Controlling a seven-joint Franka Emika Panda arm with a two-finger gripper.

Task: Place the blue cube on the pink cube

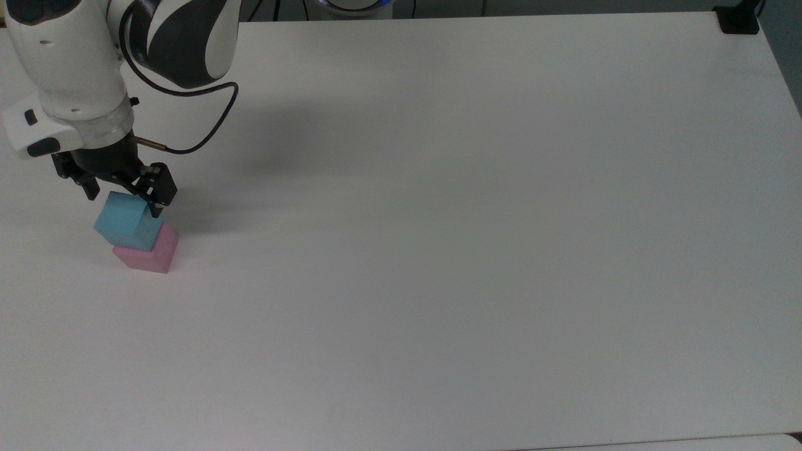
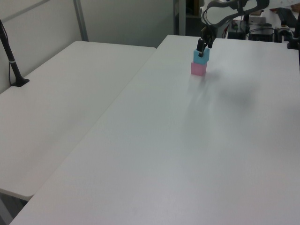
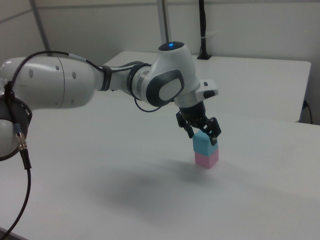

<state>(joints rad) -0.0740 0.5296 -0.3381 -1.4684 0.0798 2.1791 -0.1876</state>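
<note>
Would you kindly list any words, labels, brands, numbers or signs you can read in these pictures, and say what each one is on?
No readable text, none at all.
The blue cube and the pink cube have plain faces.
The robot arm, its hand and the white table bear no legible marking.

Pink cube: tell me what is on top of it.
The blue cube sits on the pink cube. The gripper, open, straddles the blue cube's top. The pink cube's top face is covered.
</note>
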